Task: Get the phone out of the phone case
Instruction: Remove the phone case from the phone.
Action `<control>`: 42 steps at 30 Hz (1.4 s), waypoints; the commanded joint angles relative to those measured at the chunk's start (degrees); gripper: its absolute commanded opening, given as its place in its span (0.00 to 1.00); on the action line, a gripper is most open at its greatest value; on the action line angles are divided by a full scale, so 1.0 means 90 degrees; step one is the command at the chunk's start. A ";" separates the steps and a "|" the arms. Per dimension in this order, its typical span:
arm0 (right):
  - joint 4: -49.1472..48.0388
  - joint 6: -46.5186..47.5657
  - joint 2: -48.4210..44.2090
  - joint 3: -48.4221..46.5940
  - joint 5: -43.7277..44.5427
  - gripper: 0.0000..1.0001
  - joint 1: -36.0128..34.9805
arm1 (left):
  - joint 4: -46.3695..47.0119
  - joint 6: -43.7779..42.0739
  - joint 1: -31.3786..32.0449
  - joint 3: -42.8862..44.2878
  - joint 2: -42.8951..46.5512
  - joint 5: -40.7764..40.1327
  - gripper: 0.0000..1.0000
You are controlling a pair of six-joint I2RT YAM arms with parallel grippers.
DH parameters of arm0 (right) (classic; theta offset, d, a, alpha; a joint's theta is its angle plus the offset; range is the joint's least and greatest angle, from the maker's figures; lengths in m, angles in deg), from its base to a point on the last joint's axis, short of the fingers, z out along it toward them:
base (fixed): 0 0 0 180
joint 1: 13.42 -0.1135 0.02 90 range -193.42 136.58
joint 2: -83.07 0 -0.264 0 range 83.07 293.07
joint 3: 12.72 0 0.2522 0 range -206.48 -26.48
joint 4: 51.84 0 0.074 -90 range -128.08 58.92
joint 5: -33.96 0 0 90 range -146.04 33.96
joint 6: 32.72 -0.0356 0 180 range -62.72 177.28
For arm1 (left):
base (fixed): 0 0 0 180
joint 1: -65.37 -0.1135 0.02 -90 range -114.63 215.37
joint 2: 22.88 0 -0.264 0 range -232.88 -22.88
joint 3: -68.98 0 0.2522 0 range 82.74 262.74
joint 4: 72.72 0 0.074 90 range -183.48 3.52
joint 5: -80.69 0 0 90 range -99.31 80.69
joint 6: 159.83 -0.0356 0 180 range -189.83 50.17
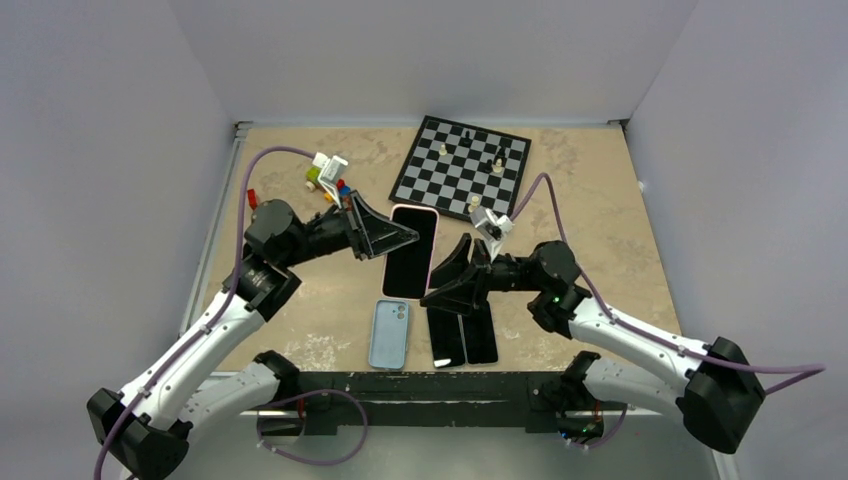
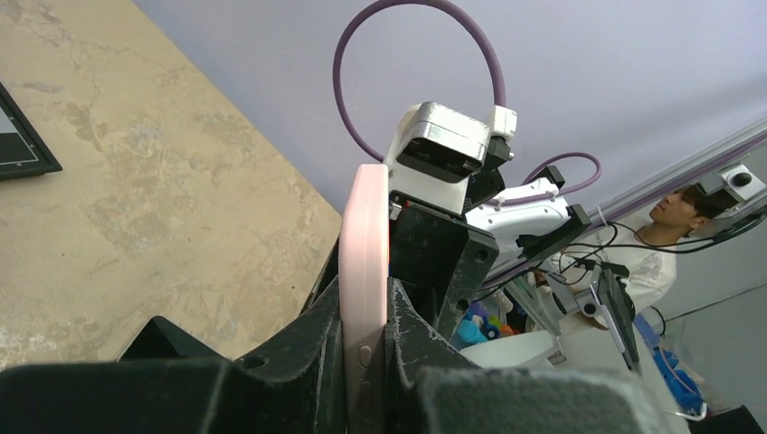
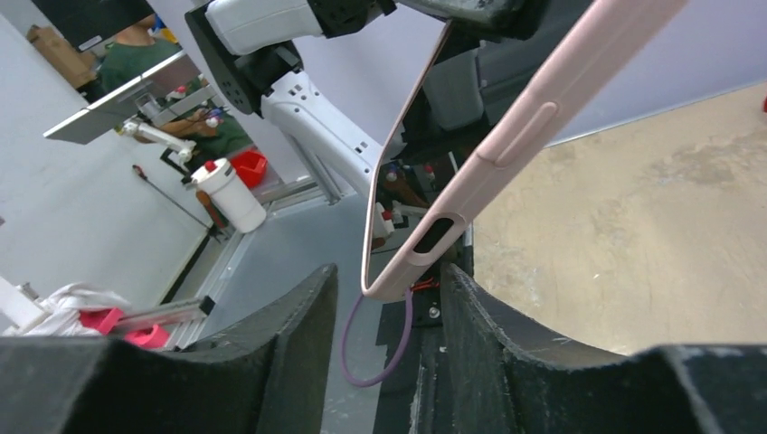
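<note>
Top external view: the phone (image 1: pixel 410 255) lies screen up inside its pink phone case (image 1: pixel 414 208) over the middle of the tabletop (image 1: pixel 600 200), with its long axis running from the far edge toward the near edge. The left end effector (image 1: pixel 405 238) reaches in from the left edge and is clamped on the case's left long side. The right end effector (image 1: pixel 450 272) sits just beside the near right corner, so the free arm is well placed to pry. A blue case (image 1: pixel 390 333) and two black phones (image 1: pixel 463 335) lie by the near edge. Left wrist view: the fingers (image 2: pixel 425 362) are closed across the thickness of the phone case (image 2: pixel 364 262), its rim standing between them. Right wrist view: the fingers (image 3: pixel 289 353) are about half open and hold nothing. The phone case (image 3: pixel 407 271) pokes its bottom corner into the gap, seemingly untouched and apparently held off the tabletop.
</note>
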 commanded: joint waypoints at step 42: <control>0.2559 0.5471 0.0611 -0.2497 0.3186 0.00 -0.0405 | 0.1488 0.3669 0.0065 -0.0332 -0.0544 0.1695 0.00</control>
